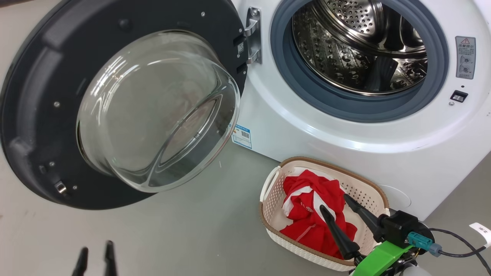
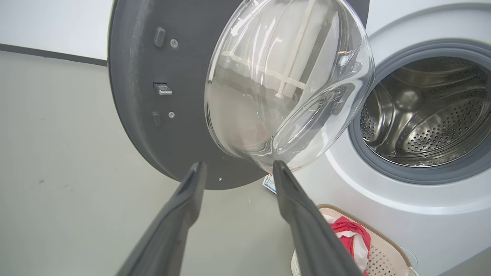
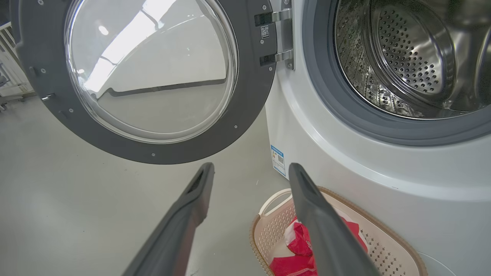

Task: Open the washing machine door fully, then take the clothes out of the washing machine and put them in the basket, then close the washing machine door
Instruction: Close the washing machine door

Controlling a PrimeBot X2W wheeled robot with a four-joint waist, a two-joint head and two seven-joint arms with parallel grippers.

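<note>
The washing machine stands at the right, its steel drum showing bare metal. The washing machine door is swung wide to the left, its glass bowl bulging toward me. On the floor in front sits the basket with the red and white clothes inside. My right gripper hangs open just above the clothes, nothing between its fingers. My left gripper is open at the lower left, below the door. In the left wrist view the left gripper points at the door's glass.
Grey floor spreads under the open door. A black cable with a teal plug trails from my right wrist, near a white tag. The door hinge and the latch slot flank the opening.
</note>
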